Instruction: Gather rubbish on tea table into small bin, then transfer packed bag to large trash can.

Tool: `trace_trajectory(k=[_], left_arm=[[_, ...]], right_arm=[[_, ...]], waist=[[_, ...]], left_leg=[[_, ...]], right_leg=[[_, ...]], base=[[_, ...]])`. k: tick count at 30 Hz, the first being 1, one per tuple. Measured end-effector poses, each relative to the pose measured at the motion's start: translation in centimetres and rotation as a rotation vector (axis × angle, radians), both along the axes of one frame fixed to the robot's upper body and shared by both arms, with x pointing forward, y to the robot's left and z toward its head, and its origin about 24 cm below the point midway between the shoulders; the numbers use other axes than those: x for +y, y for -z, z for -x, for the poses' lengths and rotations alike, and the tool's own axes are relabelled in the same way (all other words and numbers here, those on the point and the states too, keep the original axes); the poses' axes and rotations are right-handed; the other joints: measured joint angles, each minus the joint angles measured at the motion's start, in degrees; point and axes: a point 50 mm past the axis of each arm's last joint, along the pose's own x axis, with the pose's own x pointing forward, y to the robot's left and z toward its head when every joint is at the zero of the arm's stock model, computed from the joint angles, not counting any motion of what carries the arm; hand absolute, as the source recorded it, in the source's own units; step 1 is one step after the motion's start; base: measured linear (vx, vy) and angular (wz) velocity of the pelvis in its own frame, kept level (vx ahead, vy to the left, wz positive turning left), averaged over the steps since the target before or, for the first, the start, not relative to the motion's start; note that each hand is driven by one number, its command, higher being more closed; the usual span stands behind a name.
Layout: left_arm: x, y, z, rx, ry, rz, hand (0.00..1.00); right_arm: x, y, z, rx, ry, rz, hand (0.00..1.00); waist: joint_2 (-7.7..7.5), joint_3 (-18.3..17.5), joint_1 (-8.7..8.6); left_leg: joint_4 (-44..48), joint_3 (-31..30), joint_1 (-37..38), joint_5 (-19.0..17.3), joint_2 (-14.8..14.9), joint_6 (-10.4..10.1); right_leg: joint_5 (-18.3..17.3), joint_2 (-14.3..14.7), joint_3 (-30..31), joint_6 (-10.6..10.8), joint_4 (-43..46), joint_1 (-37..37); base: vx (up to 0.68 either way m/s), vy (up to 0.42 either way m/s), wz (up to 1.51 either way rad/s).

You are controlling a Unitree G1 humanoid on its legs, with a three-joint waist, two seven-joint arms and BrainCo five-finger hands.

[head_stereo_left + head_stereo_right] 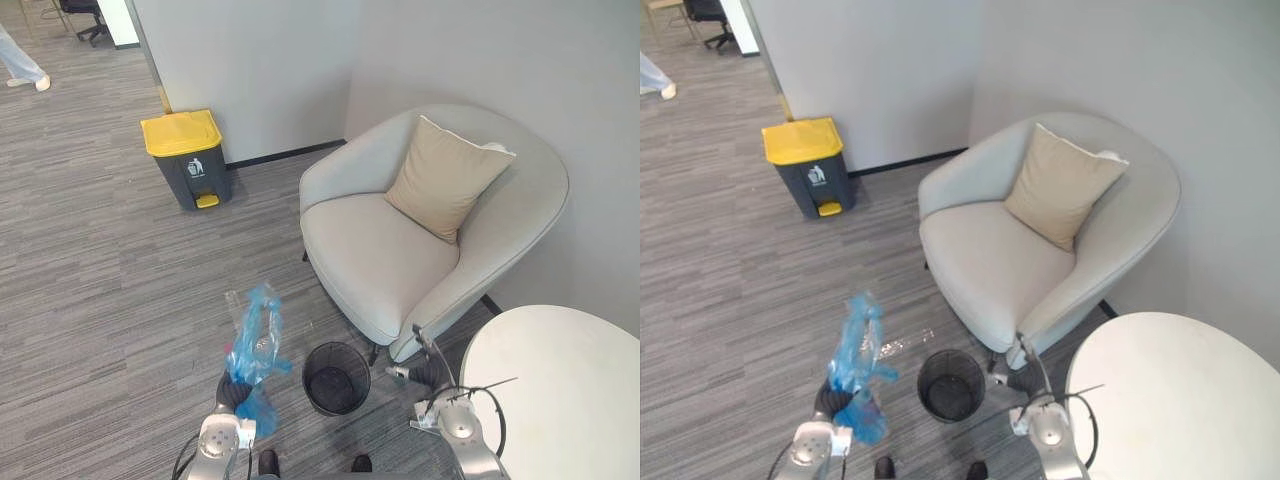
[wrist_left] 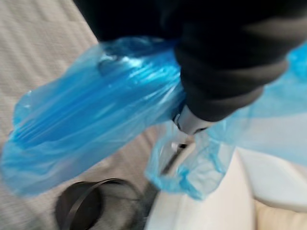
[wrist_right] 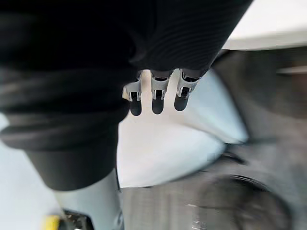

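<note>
You are looking down at one blue plastic bag [image 1: 255,340], and your left hand [image 1: 232,392] is gripping it, fingers curling into the gathered plastic, so the bag is hanging raised above the floor. One small black mesh bin [image 1: 336,377] is standing upright on the floor just beside the bag, on its right and apart from it, close to the front of the armchair. Your right hand [image 3: 153,93] is hovering near that chair's front corner, between the bin and the desk, its fingers lying loosely side by side and holding nothing. One large grey trash can [image 1: 190,160] with a yellow lid is sitting shut against the wall, well apart from the bag. One pale armchair [image 1: 380,260] is filling the corner, and one beige cushion [image 1: 445,175] is leaning tilted against its back. One round white desk [image 1: 570,390] is showing on your right. Grey striped carpet [image 1: 100,280] is covering the floor, light walls [image 1: 250,70] are meeting behind the chair, and a person's legs [image 1: 22,65] are showing far off.
</note>
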Motion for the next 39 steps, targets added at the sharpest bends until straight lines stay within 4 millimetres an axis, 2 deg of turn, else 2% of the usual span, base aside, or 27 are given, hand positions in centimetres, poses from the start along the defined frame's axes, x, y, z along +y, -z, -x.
trace_trajectory(k=[6,12,19,21,23,24,25,27,28,29,30,31,32,33,34,36,37,38,39], left_arm=[[0.5,1.8,2.5,0.134,-0.055,0.015,1.0],[0.5,3.0,4.5,0.229,-0.101,0.033,1.0],[0.3,3.0,4.2,0.219,-0.136,0.05,1.0],[0.0,2.8,3.1,0.191,-0.143,0.064,1.0],[-0.4,2.4,1.4,0.147,-0.139,0.079,1.0],[-0.9,2.1,0.5,0.12,-0.134,0.093,1.0],[-1.1,1.7,-0.6,0.085,-0.129,0.099,1.0],[-1.5,1.3,-1.0,0.057,-0.124,0.107,1.0],[-1.4,1.0,-1.2,0.037,-0.125,0.106,1.0],[-1.4,0.8,-1.5,0.019,-0.124,0.104,1.0],[-1.4,0.7,-1.7,0.011,-0.124,0.105,1.0],[-1.7,0.5,-1.9,0.001,-0.125,0.115,1.0],[-2.1,0.7,-1.6,0.008,-0.134,0.127,1.0],[-3.1,1.0,-1.3,0.021,-0.145,0.163,1.0],[-3.7,1.1,-0.9,0.029,-0.145,0.182,1.0],[-3.7,1.1,-0.9,0.028,-0.153,0.187,1.0],[-3.7,1.1,-0.8,0.027,-0.157,0.189,1.0],[-3.8,1.1,-0.9,0.026,-0.159,0.195,1.0],[-4.0,1.0,-1.1,0.02,-0.154,0.197,1.0]], right_arm=[[-1.1,3.1,3.6,0.209,0.122,-0.036,0.0],[-1.8,4.3,5.0,0.299,0.225,-0.055,0.0],[-1.9,4.2,3.9,0.286,0.249,-0.061,0.0],[-1.4,3.8,2.6,0.256,0.238,-0.07,0.0],[-0.7,3.4,1.6,0.229,0.237,-0.084,0.0],[-0.6,2.9,0.7,0.195,0.238,-0.083,0.0],[-0.1,2.7,0.3,0.179,0.235,-0.09,0.0],[0.7,2.9,0.6,0.188,0.231,-0.108,0.0],[1.1,2.9,0.6,0.186,0.229,-0.121,0.0],[1.5,2.9,0.5,0.185,0.221,-0.125,0.0],[1.5,2.7,0.1,0.174,0.216,-0.126,0.0],[1.4,2.3,-0.7,0.153,0.213,-0.122,0.0],[1.2,2.1,-1.0,0.136,0.213,-0.114,0.0],[1.0,1.6,-1.7,0.107,0.213,-0.105,0.0],[0.8,1.8,-1.2,0.121,0.232,-0.102,0.0],[1.0,2.2,-0.4,0.14,0.254,-0.118,0.0],[1.1,2.3,-0.3,0.143,0.253,-0.115,0.0],[1.3,2.2,-0.4,0.14,0.245,-0.114,0.0],[1.4,2.1,-0.5,0.134,0.247,-0.116,0.0]], waist=[[0.92,-0.21,0.01],[1.0,-0.16,0.04],[1.33,1.55,0.32],[0.89,3.88,0.78],[-0.04,4.89,1.58],[0.61,5.43,1.97],[0.12,6.28,1.78],[-0.79,6.23,1.84],[-1.63,5.68,2.01],[-2.26,5.32,3.04],[-2.65,5.21,3.7],[-2.68,5.4,4.24],[-1.65,5.02,5.23],[1.39,5.53,5.65],[2.35,5.79,5.31],[2.91,6.0,5.29],[2.93,6.11,5.29],[2.67,6.23,5.0],[1.96,6.59,4.82]], left_leg=[[-0.01,0.88,1.1,-0.29,-0.01,0.0],[0.0,2.99,2.43,-1.01,-0.06,-0.04],[0.04,5.67,3.44,-1.54,-0.27,0.21],[1.23,7.69,3.0,-2.02,-0.3,0.58],[8.1,8.58,-2.11,-4.37,0.21,2.07],[12.12,8.41,-5.56,-5.55,2.21,2.87],[14.44,7.89,-6.17,-6.46,2.1,3.19],[17.04,5.91,-7.07,-7.08,1.27,3.77],[18.75,5.04,-8.71,-7.16,1.01,3.88],[20.57,4.42,-11.11,-7.12,1.06,3.81],[22.01,3.97,-12.75,-6.99,1.23,3.61],[23.27,3.16,-14.72,-6.37,1.62,2.69],[22.95,2.69,-16.5,-5.52,2.48,1.5],[22.19,1.35,-17.72,-4.04,4.02,1.34],[19.15,-0.62,-17.56,-0.99,4.53,0.47],[15.21,-1.78,-15.86,1.73,4.82,0.01],[13.84,-1.56,-15.55,1.77,5.21,-0.41],[12.35,-0.7,-15.88,0.52,5.48,-1.78],[12.69,-0.06,-16.6,-0.05,5.66,-1.83]], right_leg=[[0.12,0.1,0.9,-0.01,-0.41,0.7],[0.15,0.14,3.08,0.03,-0.28,0.77],[0.28,-0.04,5.93,-0.17,1.63,-0.45],[0.06,-0.44,7.82,0.13,4.83,-2.61],[0.37,-1.55,9.39,1.18,9.59,-7.53],[-0.41,-1.67,9.77,2.1,13.01,-9.92],[-7.59,-3.68,8.72,0.91,28.0,-12.71],[-13.12,-5.97,8.98,2.2,39.08,-10.58],[-15.67,-6.74,9.38,3.44,41.44,-8.62],[-18.28,-6.67,10.57,4.66,41.08,-7.0],[-19.87,-6.23,11.45,4.88,38.63,-6.33],[-22.09,-4.6,12.07,3.05,33.14,-5.14],[-23.35,-3.19,11.92,0.9,27.35,-4.08],[-21.24,-0.78,10.26,-0.25,24.41,-3.13],[-19.84,0.71,8.32,-1.01,22.58,-2.34],[-19.45,1.44,5.95,-1.64,22.36,-1.49],[-19.14,1.69,4.73,-2.18,22.34,-1.54],[-18.39,1.3,2.43,-3.27,21.4,-1.62],[-17.82,0.81,1.19,-3.8,20.99,-1.92]], base=[[0.02,0.008,-0.08],[0.04,0.007,-0.18],[0.03,0.013,-0.2],[-0.03,0.039,-0.46],[-0.09,0.032,-0.37],[-0.13,0.007,-0.1],[-0.11,-0.017,0.23],[-0.05,-0.067,0.61],[-0.12,-0.154,0.69],[-0.2,-0.212,0.5],[-0.19,-0.194,0.32],[-0.23,-0.2,0.09],[-0.26,-0.18,0.16],[-0.34,-0.184,0.37],[-0.28,-0.134,0.54],[-0.24,-0.128,0.58],[-0.25,-0.13,0.67],[-0.21,-0.061,0.61],[-0.16,0.002,0.76]])
